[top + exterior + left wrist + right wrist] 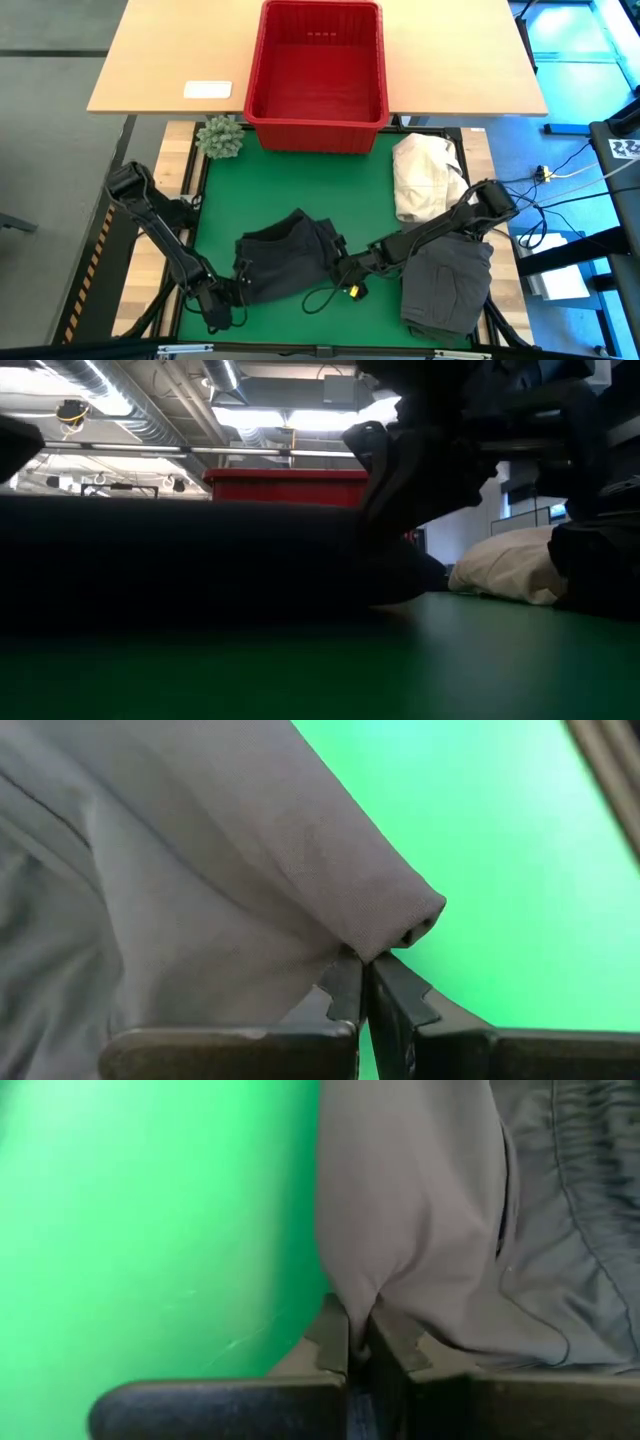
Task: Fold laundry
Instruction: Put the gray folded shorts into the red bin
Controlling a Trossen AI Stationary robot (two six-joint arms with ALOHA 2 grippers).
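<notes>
My left gripper (238, 290) and right gripper (345, 277) each pinch one near corner of the dark garment (285, 262). It lies long between them, its rest stretching away toward the basket (316, 120), I think.

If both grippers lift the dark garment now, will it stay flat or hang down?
The dark garment lies crumpled and creased, so it probably sags between the left gripper and right gripper. It looks thin, likely light; its drawstring may dangle.
</notes>
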